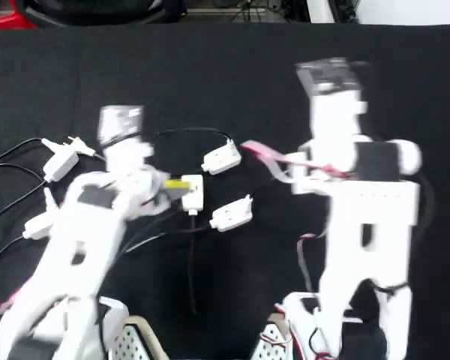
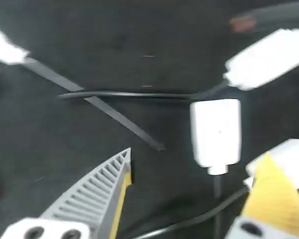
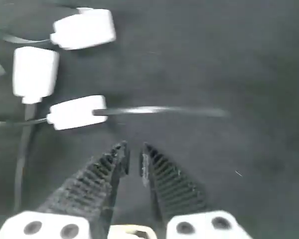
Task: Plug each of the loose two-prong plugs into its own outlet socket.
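Three white outlet sockets lie mid-table: one (image 1: 221,159) farthest back, one (image 1: 193,193) in the middle, one (image 1: 232,214) nearest the front. Two loose white plugs (image 1: 60,161) (image 1: 34,225) lie at the left on black cords. My left gripper (image 1: 180,186) hovers at the middle socket (image 2: 215,132), open, with its grey and yellow fingers either side of it and nothing held. In the left wrist view the back socket (image 2: 269,57) lies beyond. My right gripper (image 3: 134,152) hangs over bare cloth, shut and empty, beside the sockets (image 3: 82,27) (image 3: 35,72) (image 3: 74,112).
Black cords (image 1: 191,255) run from the sockets toward the front edge and loop behind them. A pink ribbon cable (image 1: 266,159) hangs off the right arm near the back socket. Black cloth covers the table (image 1: 232,75), with open room at the back and centre right.
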Controlling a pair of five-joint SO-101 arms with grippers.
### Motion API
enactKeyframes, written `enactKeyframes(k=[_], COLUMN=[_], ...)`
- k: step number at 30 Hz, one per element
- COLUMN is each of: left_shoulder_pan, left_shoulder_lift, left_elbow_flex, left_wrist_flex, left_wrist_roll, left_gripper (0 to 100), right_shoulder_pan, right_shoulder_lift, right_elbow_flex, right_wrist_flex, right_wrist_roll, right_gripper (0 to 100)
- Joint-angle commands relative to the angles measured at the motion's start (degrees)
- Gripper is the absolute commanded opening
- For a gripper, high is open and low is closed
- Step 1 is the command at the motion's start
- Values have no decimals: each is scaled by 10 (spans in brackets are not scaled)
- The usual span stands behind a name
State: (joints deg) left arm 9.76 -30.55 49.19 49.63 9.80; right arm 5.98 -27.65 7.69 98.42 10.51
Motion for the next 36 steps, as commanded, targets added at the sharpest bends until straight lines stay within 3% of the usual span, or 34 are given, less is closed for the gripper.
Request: enactKeyframes(k=[1, 10, 14, 22, 28, 36], left_shoulder_pan=[65, 51, 56, 57, 74, 89], left_shoulder_lift=[156, 369, 367, 362, 257, -5], left_elbow_flex=[-85, -212, -220, -227, -267, -328], left_wrist_flex=[-48, -62, -47, -9, 170, 389], left_wrist_roll=[33, 81, 72, -51, -168, -457], left_gripper=[373, 370, 267, 37, 29, 29], right_shoulder_pan=[98, 120, 120, 120, 120, 118], right_shoulder_lift=[5, 3, 0, 0, 0, 0], right_elbow_flex=[-24, 101, 160, 176, 177, 176], right_wrist_flex=[8, -96, -148, -164, -163, -162], right_wrist_roll=[40, 84, 84, 84, 84, 83], right_gripper=[44, 44, 44, 44, 44, 44])
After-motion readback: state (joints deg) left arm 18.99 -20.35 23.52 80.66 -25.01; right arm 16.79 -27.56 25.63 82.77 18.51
